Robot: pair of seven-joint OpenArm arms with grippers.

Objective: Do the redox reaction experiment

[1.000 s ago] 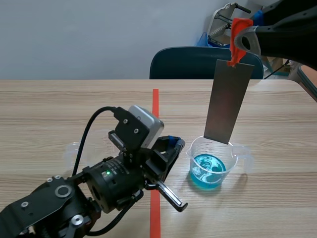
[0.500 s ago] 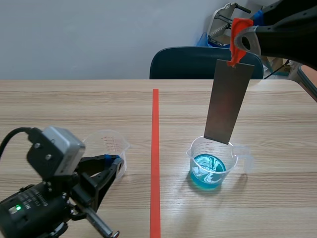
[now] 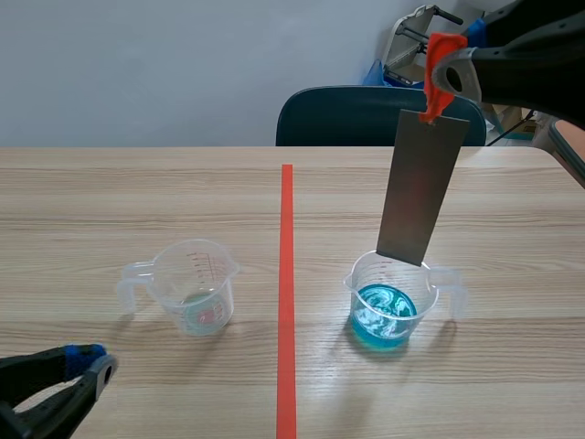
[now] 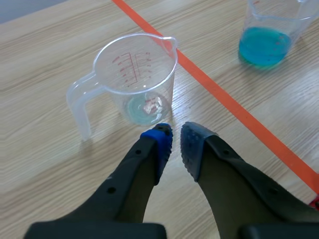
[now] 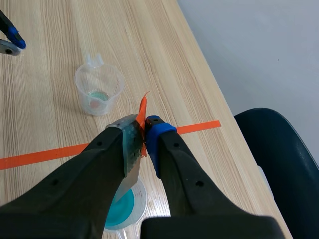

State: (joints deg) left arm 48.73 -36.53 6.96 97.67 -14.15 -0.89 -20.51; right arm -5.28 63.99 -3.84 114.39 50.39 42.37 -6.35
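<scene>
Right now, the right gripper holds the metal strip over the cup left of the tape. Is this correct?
Not quite. The right gripper holds the strip over the cup with blue liquid, right of the tape, not left. The scene view shows it.

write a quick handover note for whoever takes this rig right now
Left gripper: nearly shut, empty, low over the table just short of the clear measuring cup, which is almost empty.
Right gripper: shut on the orange-tabbed top of the metal strip, which hangs with its lower end at the mouth of the cup of blue liquid.
Done: liquid is in the cup and the strip is lined up over it.
Left: lower the strip into the liquid, then probably hold it there.
</scene>
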